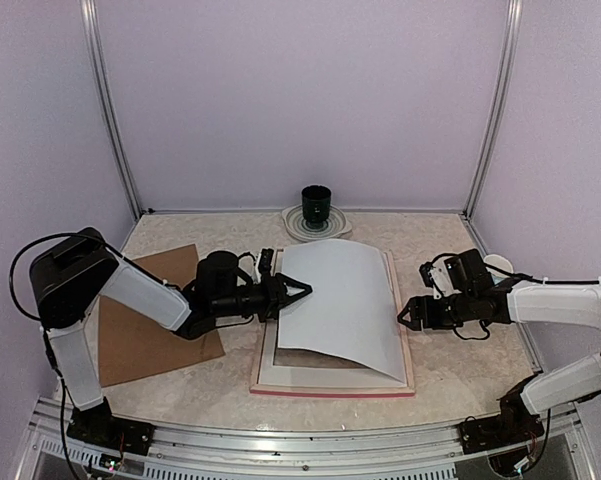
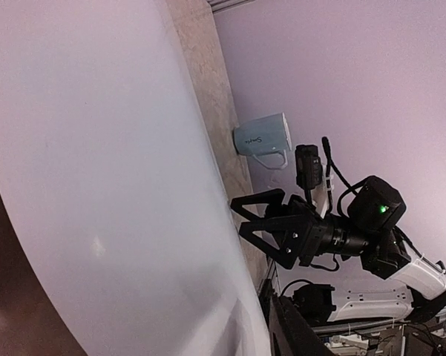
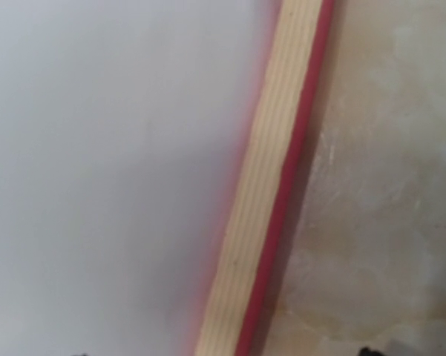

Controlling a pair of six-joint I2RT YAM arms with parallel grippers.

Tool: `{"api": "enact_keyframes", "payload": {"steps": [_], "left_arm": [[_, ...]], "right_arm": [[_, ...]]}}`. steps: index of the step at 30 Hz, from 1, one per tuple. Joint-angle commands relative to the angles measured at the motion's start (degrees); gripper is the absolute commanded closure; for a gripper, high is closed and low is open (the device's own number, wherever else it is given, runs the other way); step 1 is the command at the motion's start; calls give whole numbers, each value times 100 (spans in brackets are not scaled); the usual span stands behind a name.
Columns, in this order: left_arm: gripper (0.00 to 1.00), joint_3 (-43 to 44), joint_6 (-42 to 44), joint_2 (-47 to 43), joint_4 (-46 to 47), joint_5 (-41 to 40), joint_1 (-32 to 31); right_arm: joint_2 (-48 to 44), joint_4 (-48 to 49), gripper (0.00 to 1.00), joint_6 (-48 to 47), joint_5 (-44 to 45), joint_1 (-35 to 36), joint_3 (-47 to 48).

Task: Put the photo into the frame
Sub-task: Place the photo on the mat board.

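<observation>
Right up against the left wrist lens is the photo (image 2: 104, 185), showing only its blank white back, bowed like a sail. From above I see it arched over the frame (image 1: 332, 389), which lies face down at mid-width toward the near edge of the counter (image 1: 450, 370). My left fingers (image 1: 292, 291) are opening at the photo's left edge, letting that side go, while its right side reaches the frame's right rail. The right fingers (image 2: 278, 226) stand spread and hold nothing, just beside that rail. My worry is the bow. If I push toward the right edge of the counter, the paper could buckle into a crease, or ride over the rail instead of dropping inside the rim. As I let go from this height, it may spring flat and land skewed across the rail. A pinch this near the paper's edge could also slip. The brown backing board (image 1: 150, 315) lies by the left edge, apart from all this.
</observation>
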Motion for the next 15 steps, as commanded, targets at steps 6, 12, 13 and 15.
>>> {"api": "enact_keyframes", "payload": {"steps": [6, 12, 13, 15], "left_arm": [[51, -71, 523, -226, -421, -44, 148], [42, 59, 755, -194, -734, -98, 184], [40, 77, 797, -196, -789, -99, 184], [36, 116, 885, -216, -917, -141, 179]], "right_arm": [[38, 26, 22, 54, -71, -56, 60], [22, 37, 22, 74, -75, -56, 16], [22, 41, 22, 74, -74, -56, 14], [22, 57, 22, 74, -65, -56, -1]]}}
